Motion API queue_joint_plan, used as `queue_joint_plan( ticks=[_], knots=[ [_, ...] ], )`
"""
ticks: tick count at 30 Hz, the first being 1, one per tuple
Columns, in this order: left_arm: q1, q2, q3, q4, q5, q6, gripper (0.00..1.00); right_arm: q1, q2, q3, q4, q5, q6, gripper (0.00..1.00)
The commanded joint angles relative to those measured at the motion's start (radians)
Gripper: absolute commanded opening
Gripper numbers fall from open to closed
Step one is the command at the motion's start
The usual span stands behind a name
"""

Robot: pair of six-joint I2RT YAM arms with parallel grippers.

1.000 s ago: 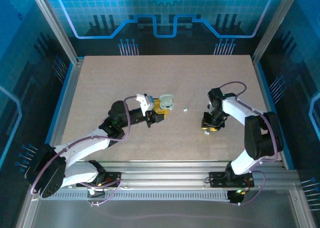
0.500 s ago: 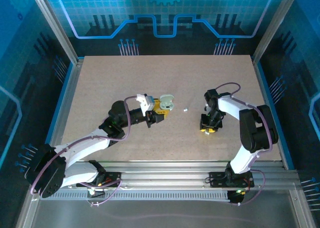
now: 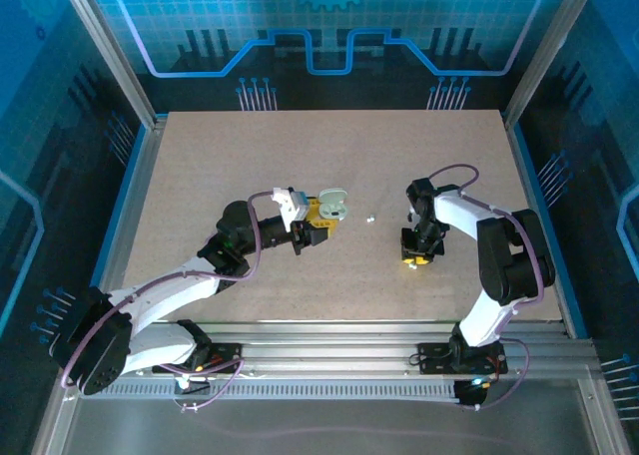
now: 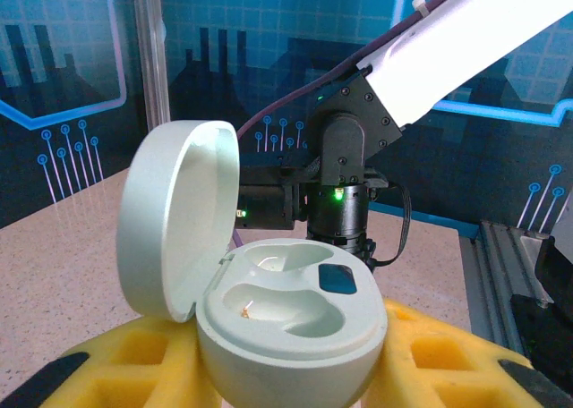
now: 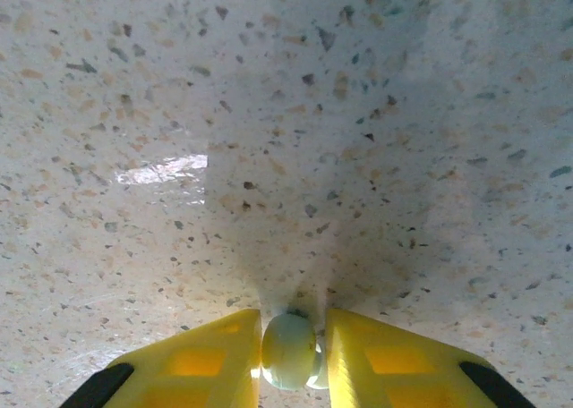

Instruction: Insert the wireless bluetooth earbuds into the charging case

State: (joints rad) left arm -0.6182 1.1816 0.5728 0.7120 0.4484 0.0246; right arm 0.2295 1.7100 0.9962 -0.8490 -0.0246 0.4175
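The speckled beige table (image 3: 329, 146) sits inside a booth of blue-lit walls (image 3: 319, 36) printed with circuit lines, with aluminium posts at the corners and rails (image 3: 329, 337) along the near edge.

From above, the left arm (image 3: 170, 290) stretches in from the near-left corner towards the middle of the table. The right arm (image 3: 504, 265) folds back on itself, with its wrist turned down at the surface.

The left gripper (image 3: 321, 219) is clamped on the charging case (image 3: 332, 206), which it holds clear of the table with the lid (image 4: 175, 220) swung up. From above the case is a small pale shape. The left wrist view gives its inside: two moulded wells and a dark oval spot, with the yellow fingers (image 4: 143, 359) pressed against the base on either side. Behind the case in that view, a black joint of the right arm with a green light blocks part of the far wall.

The right gripper (image 3: 413, 256) points straight down, well apart from the case. From above, what it holds is a small pale speck at the yellow fingertips. The right wrist view shows its yellow fingers (image 5: 215, 359) pinched on a pale green earbud (image 5: 288, 349) right at the tabletop.

A loose earbud (image 3: 370, 217), a whitish speck, lies on the bare table between the case and the right gripper, touching neither.
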Motion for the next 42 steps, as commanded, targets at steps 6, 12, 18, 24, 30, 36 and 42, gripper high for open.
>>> queue_joint_plan(
  ticks=[6,12,18,24,30,36,42],
  knots=[
    [-0.005,-0.013,0.004,0.012,0.004,-0.003,0.35,0.012,0.037,0.030,-0.032,-0.002,-0.034,0.25],
    [-0.005,-0.011,0.005,0.009,0.002,-0.003,0.35,0.012,0.040,0.029,-0.033,-0.003,-0.038,0.22],
    [-0.005,-0.005,0.008,0.012,0.004,-0.003,0.35,0.012,0.031,0.029,-0.037,-0.032,-0.043,0.18],
    [-0.006,-0.012,0.003,0.010,-0.026,0.007,0.36,0.000,-0.099,0.038,-0.033,-0.171,-0.064,0.17],
    [-0.005,-0.025,0.001,-0.018,-0.076,0.042,0.35,-0.025,-0.236,0.040,0.091,-0.649,-0.052,0.18],
    [-0.005,-0.040,-0.008,-0.048,-0.114,0.073,0.35,-0.024,-0.250,0.062,0.213,-1.027,0.008,0.18],
    [-0.006,-0.048,-0.008,-0.071,-0.129,0.097,0.35,-0.012,-0.247,0.089,0.256,-1.202,0.024,0.18]
  ],
)
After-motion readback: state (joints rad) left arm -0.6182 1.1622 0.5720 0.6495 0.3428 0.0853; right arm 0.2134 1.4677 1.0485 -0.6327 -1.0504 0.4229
